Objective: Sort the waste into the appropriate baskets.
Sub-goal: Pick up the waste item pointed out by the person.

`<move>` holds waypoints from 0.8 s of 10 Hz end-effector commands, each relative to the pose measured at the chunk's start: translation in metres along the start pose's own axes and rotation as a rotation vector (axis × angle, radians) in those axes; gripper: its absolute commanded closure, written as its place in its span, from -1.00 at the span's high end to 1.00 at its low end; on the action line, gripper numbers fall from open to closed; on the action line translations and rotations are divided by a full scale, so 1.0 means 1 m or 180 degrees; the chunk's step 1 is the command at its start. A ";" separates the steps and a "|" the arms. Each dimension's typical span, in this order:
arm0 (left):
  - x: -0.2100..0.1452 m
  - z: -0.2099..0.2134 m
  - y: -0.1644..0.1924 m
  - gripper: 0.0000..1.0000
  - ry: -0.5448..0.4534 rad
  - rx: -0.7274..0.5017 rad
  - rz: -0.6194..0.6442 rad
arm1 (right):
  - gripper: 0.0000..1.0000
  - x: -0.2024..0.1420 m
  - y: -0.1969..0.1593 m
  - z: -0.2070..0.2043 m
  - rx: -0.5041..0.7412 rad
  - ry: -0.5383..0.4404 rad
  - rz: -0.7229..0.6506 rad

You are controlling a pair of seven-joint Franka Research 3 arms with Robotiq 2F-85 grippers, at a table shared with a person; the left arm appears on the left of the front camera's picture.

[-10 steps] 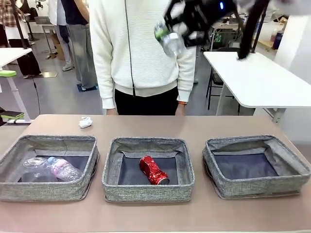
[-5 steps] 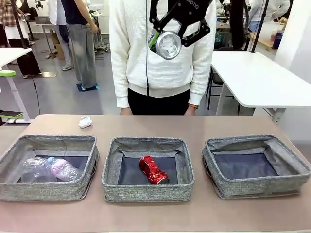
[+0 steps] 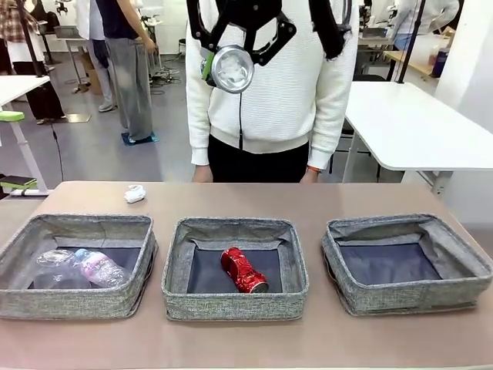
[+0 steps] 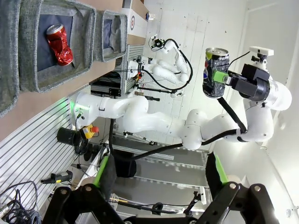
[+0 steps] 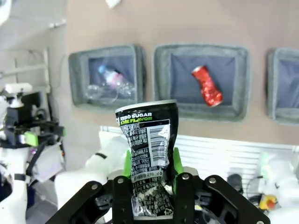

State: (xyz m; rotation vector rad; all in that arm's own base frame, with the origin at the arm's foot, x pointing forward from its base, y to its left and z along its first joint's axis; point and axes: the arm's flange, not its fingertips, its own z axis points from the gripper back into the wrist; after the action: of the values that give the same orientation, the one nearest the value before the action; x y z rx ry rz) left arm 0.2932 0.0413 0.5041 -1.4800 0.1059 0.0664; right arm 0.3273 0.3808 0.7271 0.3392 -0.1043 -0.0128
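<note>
Brown and mostly bare toward its far edge, the table point(image 3: 308, 200) carries three grey baskets in a row along its near edge, with narrow gaps between them. The left basket point(image 3: 77, 223) holds a clear cup point(image 3: 54, 262) and a small bottle point(image 3: 100, 270) with a pink label. The middle basket point(image 3: 235, 225) holds a crushed red can point(image 3: 244, 270), and the right basket point(image 3: 408, 223) sits at the right edge. A white paper wad point(image 3: 135, 193) lies near the far left corner. A person point(image 3: 269, 100) stands at the far edge. High above the table, in open air, the right gripper point(image 5: 150, 164) has its jaws clamped on a crushed dark can point(image 3: 233, 71). The left gripper point(image 4: 161, 168) has its jaws spread wide on nothing.
</note>
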 end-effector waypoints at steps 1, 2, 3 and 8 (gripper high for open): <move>-0.002 0.000 -0.005 1.00 0.0010 -0.0064 0.0039 | -0.30 0.013 0.010 0.010 -0.0079 -0.0215 -0.0092; -0.002 0.000 -0.005 1.00 0.0010 -0.0064 0.0039 | -0.30 0.018 0.008 0.012 -0.0130 -0.0383 -0.0084; -0.002 0.000 -0.005 1.00 0.0010 -0.0064 0.0039 | -0.30 0.007 0.001 0.000 -0.0037 -0.0051 0.0015; -0.002 0.000 -0.005 1.00 0.0010 -0.0064 0.0039 | -0.30 0.007 0.001 0.000 -0.0037 -0.0051 0.0015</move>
State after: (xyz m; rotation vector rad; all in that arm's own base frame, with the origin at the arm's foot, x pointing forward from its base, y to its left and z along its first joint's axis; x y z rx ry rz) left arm 0.2932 0.0413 0.5041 -1.4799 0.1058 0.0664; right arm 0.3367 0.3852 0.7302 0.3152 -0.1390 0.0010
